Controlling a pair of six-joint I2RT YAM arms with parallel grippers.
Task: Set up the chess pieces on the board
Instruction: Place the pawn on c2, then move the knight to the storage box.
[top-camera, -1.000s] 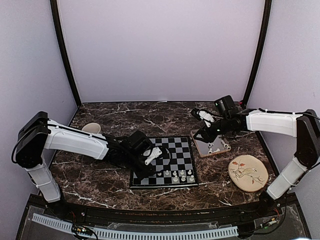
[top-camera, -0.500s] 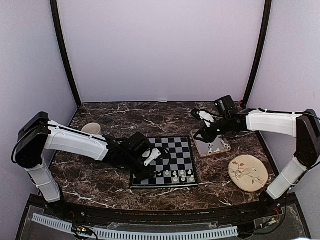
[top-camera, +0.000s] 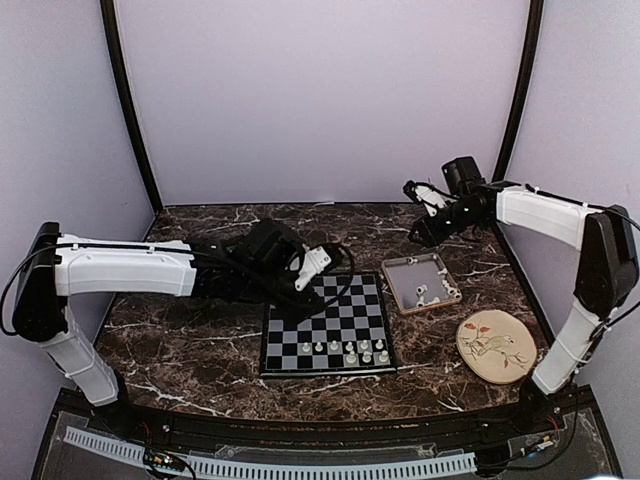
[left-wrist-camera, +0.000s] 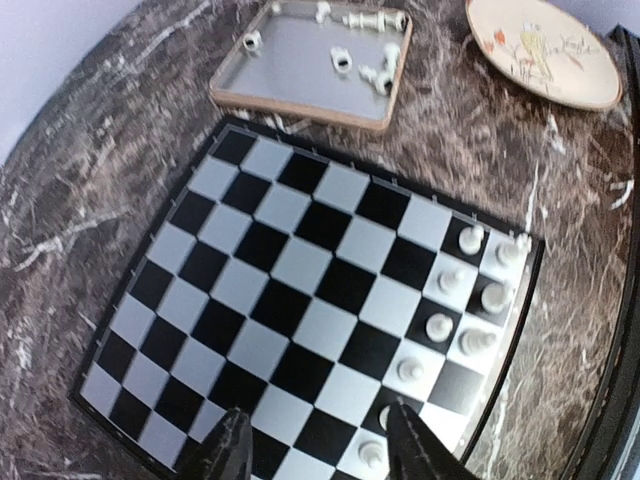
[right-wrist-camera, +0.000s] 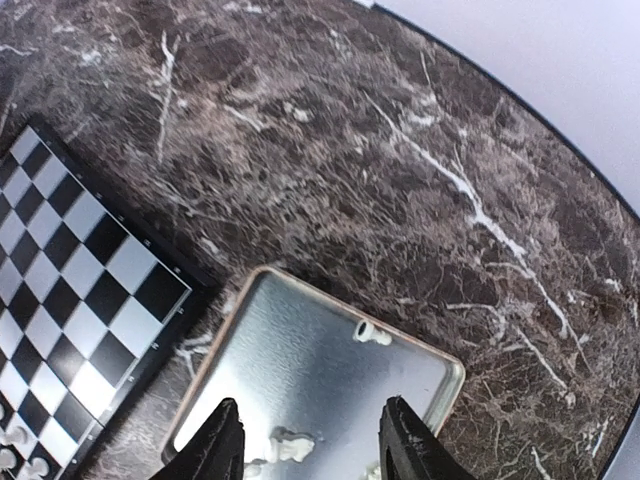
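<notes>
Both left claw (left-wrist-camera: 320, 447) and right claw (right-wrist-camera: 312, 442) gape partway, empty.

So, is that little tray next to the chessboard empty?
Not empty. The tray holds a handful of small white chess pieces, scattered mostly toward one edge.

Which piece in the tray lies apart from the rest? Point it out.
The white piece lying on its side by the tray's far rim. It sits alone there, while the other pieces bunch at the near end.
</notes>
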